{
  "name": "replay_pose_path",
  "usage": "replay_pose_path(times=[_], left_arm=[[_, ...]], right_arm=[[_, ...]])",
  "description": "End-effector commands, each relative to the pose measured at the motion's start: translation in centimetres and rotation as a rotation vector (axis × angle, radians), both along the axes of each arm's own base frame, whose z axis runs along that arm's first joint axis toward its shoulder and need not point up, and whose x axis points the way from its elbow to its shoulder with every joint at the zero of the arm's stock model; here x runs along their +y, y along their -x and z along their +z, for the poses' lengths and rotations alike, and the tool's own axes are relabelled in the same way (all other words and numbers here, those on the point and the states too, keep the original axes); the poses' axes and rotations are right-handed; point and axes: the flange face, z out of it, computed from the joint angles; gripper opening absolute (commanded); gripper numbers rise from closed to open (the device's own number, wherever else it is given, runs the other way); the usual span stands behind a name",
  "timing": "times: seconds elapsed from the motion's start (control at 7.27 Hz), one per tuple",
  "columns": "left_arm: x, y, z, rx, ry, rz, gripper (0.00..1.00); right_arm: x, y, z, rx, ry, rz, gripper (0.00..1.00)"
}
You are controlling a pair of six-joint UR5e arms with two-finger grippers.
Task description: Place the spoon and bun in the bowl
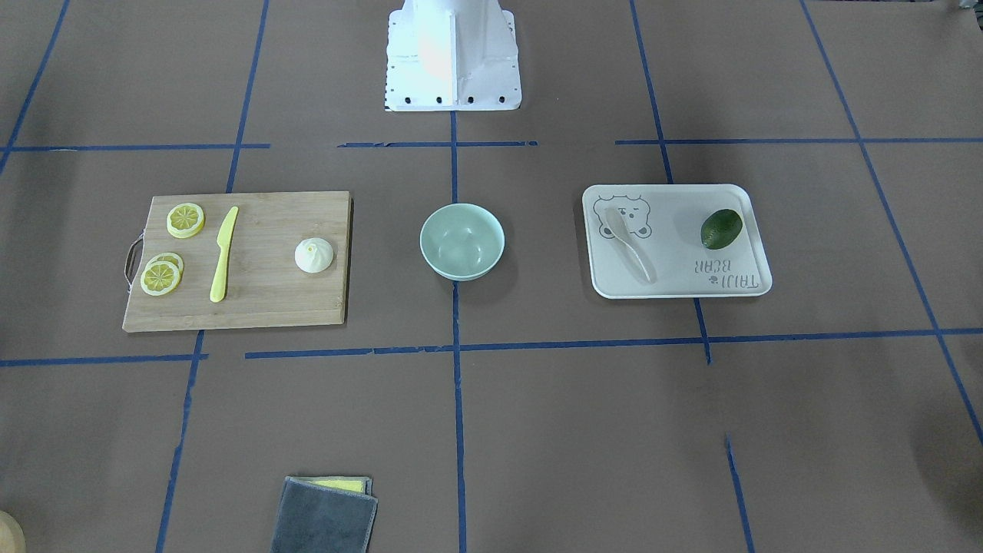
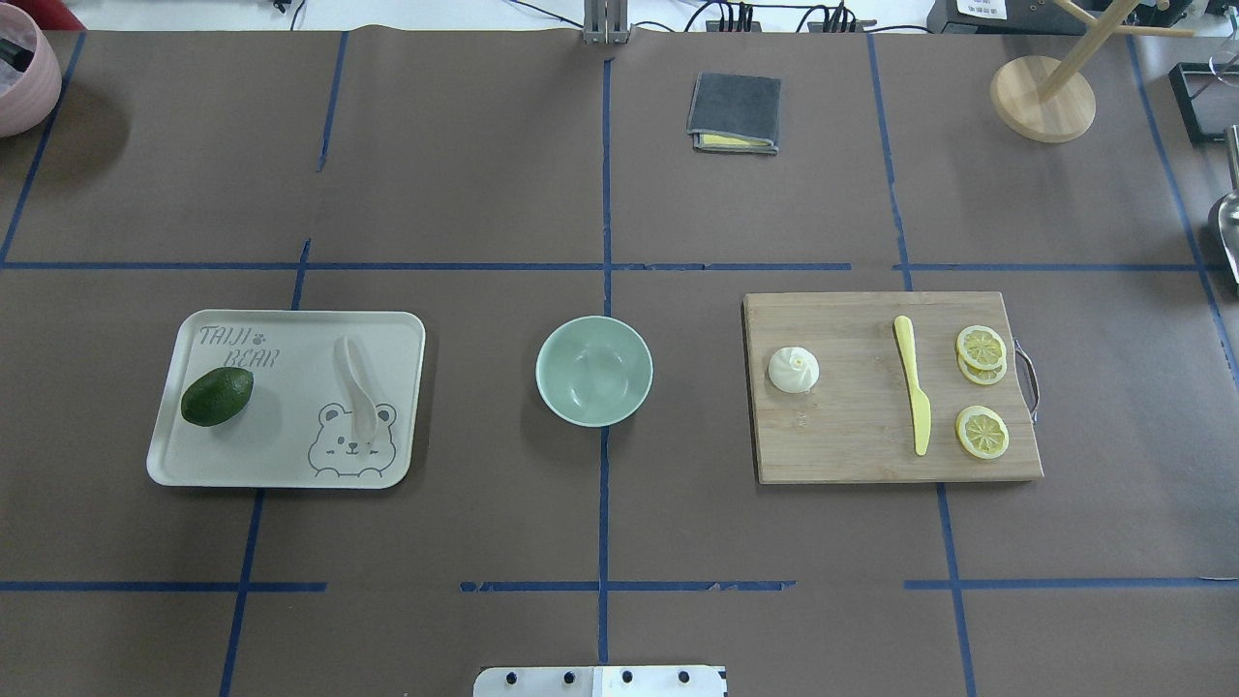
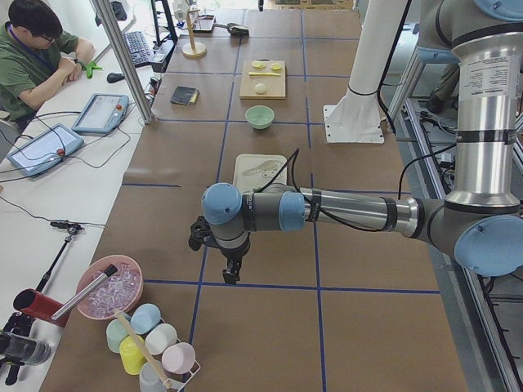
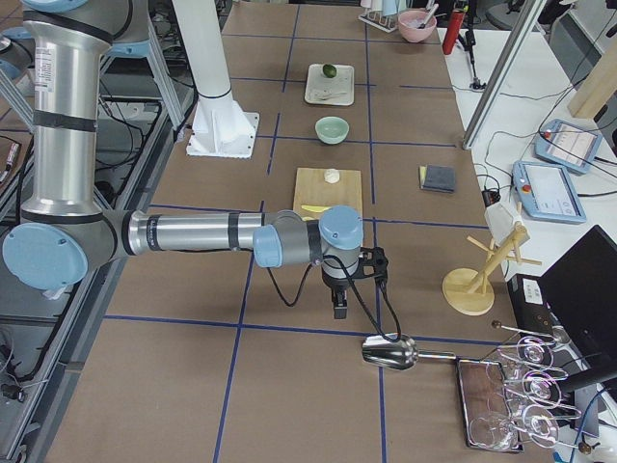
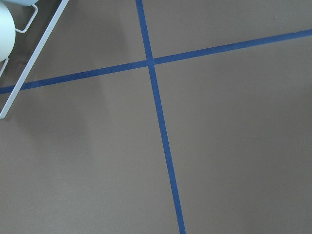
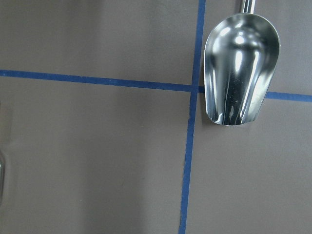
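Nothing is in the bowl yet. It sits in the middle of the desk, round, smooth and pale green.

The spoon lies flat on a pale tray on the robot's left side. It is long and thin and almost the same color as the tray, so it is hard to see. Its long side runs toward and away from the robot, a little slanted. I cannot tell for sure which end is the scoop. A dark green avocado lies near it on the tray, not touching.

The bun sits on a wooden board on the robot's right side, at the end nearest the bowl. It is white and round like a dome, with a twisted top, and it looks soft. A yellow knife and lemon slices lie farther along the board.

The left tool hangs pointing down at the left end of the desk, well away from the tray. The spoon lies from it toward the middle, so the left arm is nearer the spoon. The right tool hangs at the right end, well past the board, so the right arm is nearer the bun. I cannot tell if either tool is wide or narrow, but they look like they hold nothing.
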Motion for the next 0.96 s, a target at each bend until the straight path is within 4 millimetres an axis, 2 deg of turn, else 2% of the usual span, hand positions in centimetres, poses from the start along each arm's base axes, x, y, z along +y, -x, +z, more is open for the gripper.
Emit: replay_pose_path(times=[0.0,0.28,0.41,0.55,0.69,0.83], left_arm=[[-0.4,0.1,-1.3,-0.008,-0.031,0.003,1.0],[-0.6,0.0,-2.4,-0.005,-0.064,0.007,1.0],[-0.9,-0.1,-4.9,-0.009,-0.126,0.008,1.0],[-2.0,-0.8,-7.6,-0.006,-0.203,0.021,1.0],[-3.5,-1.4,-9.8,0.002,-0.277,0.032,1.0],[-5.2,-2.3,-12.4,0.009,-0.392,0.047,1.0]], right_arm=[[0.0,0.1,0.0,-0.001,0.001,-0.001,1.0],[-0.3,0.2,-0.9,-0.008,-0.053,-0.004,1.0],[-0.6,0.6,-1.2,-0.011,-0.082,-0.009,1.0],[-1.5,1.7,-2.3,-0.013,-0.109,-0.026,1.0],[-3.8,3.1,-4.8,-0.017,-0.211,-0.044,1.0],[-5.9,3.5,-7.4,-0.019,-0.269,-0.045,1.0]])
